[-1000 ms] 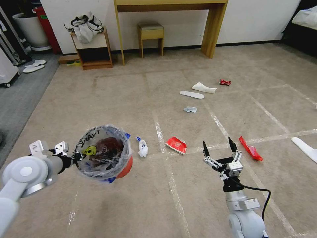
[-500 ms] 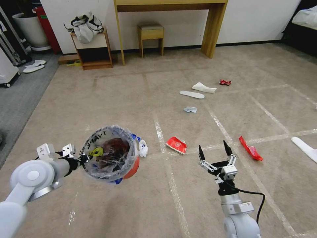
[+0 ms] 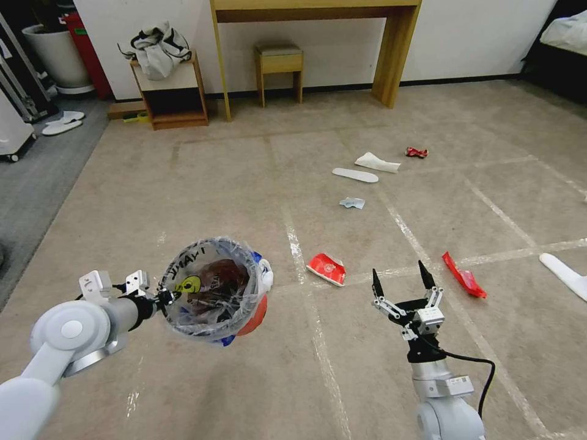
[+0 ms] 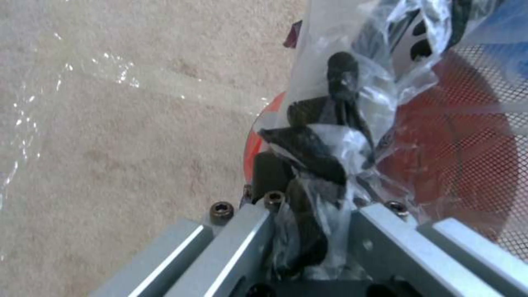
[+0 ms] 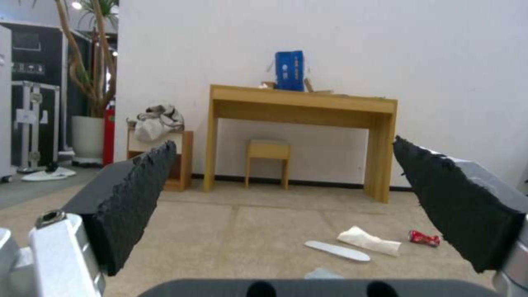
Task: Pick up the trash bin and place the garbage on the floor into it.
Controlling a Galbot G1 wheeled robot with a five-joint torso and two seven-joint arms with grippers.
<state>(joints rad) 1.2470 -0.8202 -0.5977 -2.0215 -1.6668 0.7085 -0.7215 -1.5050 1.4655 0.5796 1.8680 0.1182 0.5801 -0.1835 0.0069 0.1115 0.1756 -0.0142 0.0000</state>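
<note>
clear plastic is bunching around the left end effector (image 3: 164,297), which is clamping the lined rim of the trash bin (image 3: 215,288) and holding it off the floor (image 3: 183,183) with its mouth facing up, likely so litter can be dropped in. the bin is looking small, round and red, with black print and blue handles on its bag and some dark red contents inside. the right end effector (image 3: 398,276) is hovering low over the carpet with its black fingers spread apart and holding nothing, seemingly ready to pick. just ahead of it a red-and-white carton (image 3: 326,268) is lying beside a tape line, with a red wrapper (image 3: 464,275) off to the right. farther out are sitting a white-blue wrapper (image 3: 353,202), a flat slipper (image 3: 355,175), a tissue (image 3: 377,162) and a red can (image 3: 416,152).
</note>
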